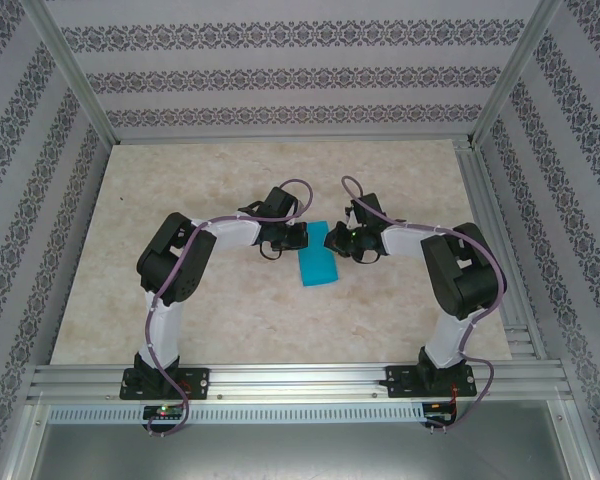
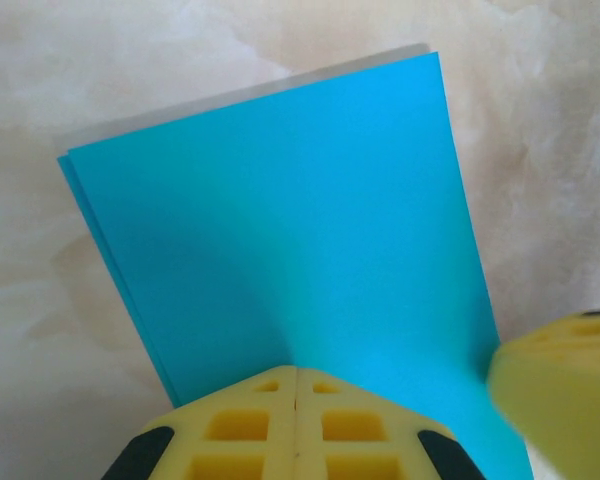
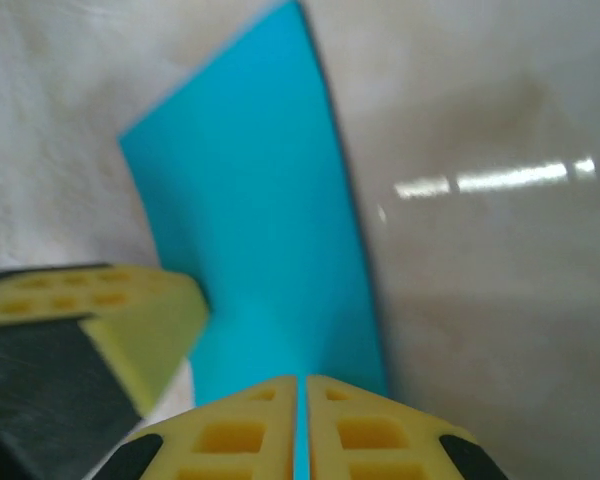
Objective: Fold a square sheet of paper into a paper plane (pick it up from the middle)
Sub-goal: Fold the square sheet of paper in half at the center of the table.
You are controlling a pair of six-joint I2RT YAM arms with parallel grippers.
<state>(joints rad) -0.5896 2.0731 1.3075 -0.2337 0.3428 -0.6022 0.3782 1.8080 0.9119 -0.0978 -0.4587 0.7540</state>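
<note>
My left gripper (image 2: 296,372) is clenched: the two yellow pads meet along one seam, and the square sheet of paper (image 2: 290,220) lies flat under their tips. My right gripper (image 3: 302,382) is slightly open, with a thin teal line of the sheet showing in the slit between its pads. The sheet is doubled over. In my left wrist view a second teal edge runs just under the left side, and a pale strip peeks out along the far edge. From above it reads as a slanted teal rectangle lying on the marbled table (image 1: 180,180), its far end caught between my two grippers and its near end pointing back toward the bases. The two grippers stand close together at that far end, left on the left side and right on the right. One right finger (image 2: 570,390) crowds the lower right of my left wrist view, blurred. One left finger (image 3: 110,310) sits beside the sheet in my right wrist view. The sheet lies flat where my left fingertips press on it.
</note>
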